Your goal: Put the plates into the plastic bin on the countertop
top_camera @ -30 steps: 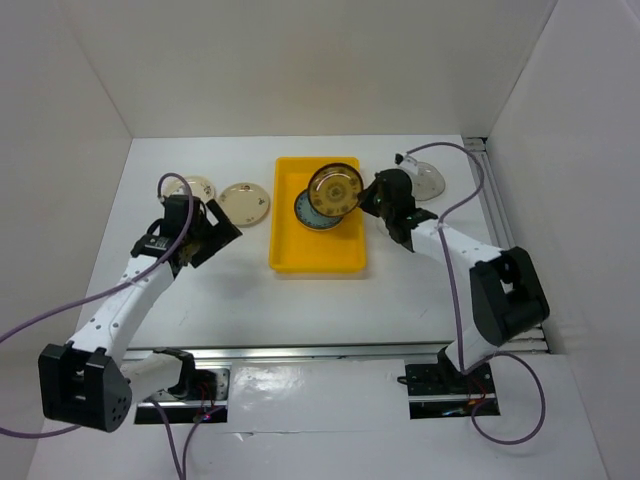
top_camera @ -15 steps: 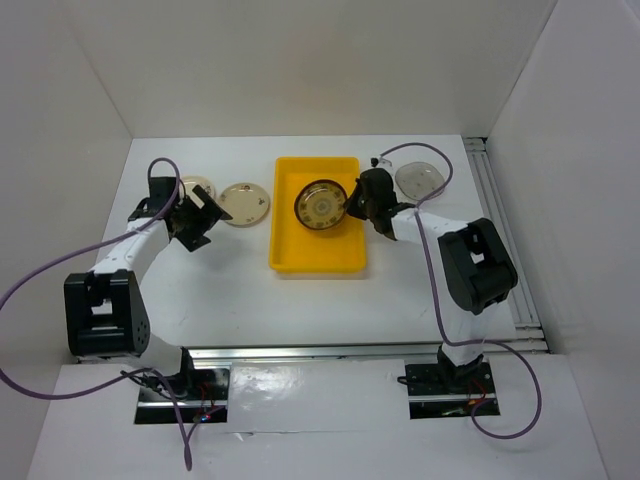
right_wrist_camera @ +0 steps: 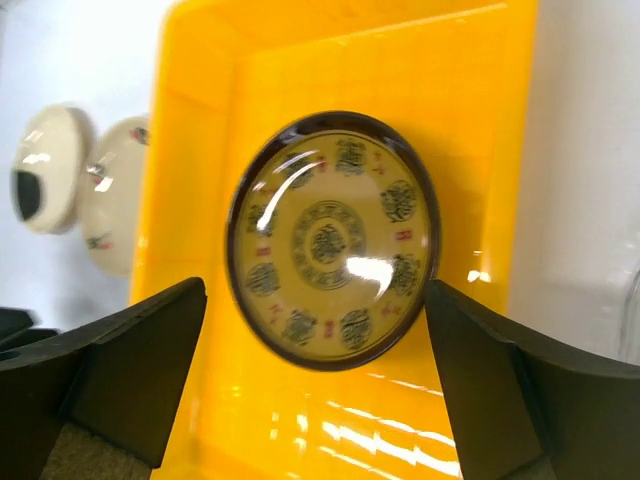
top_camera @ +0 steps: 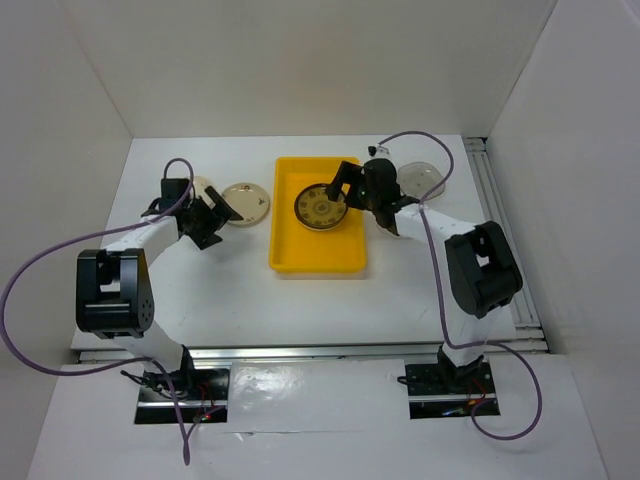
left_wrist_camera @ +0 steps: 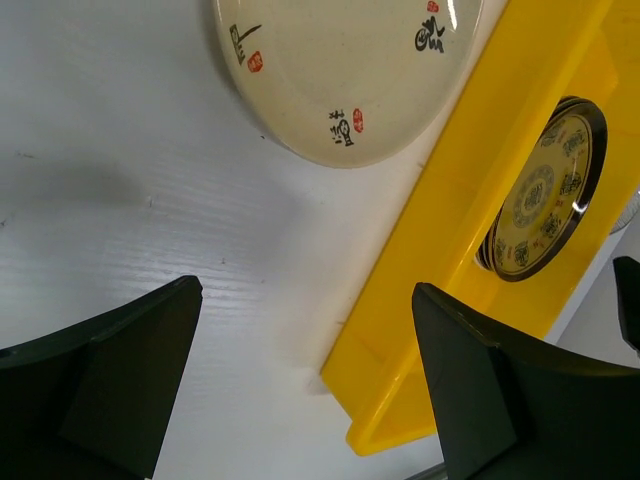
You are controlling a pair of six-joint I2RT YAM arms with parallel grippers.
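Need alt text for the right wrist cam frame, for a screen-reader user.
A round brown-gold patterned plate with a dark rim lies in the bright yellow plastic bin, framed between the open right pincer's two dark fingers, which do not touch it. Two cream round plates sit on the white countertop beyond the bin's left wall.

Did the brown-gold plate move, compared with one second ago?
Yes. Against the yellow bin, the brown-gold plate went from the bin's far right part toward its middle. The right claw is open.
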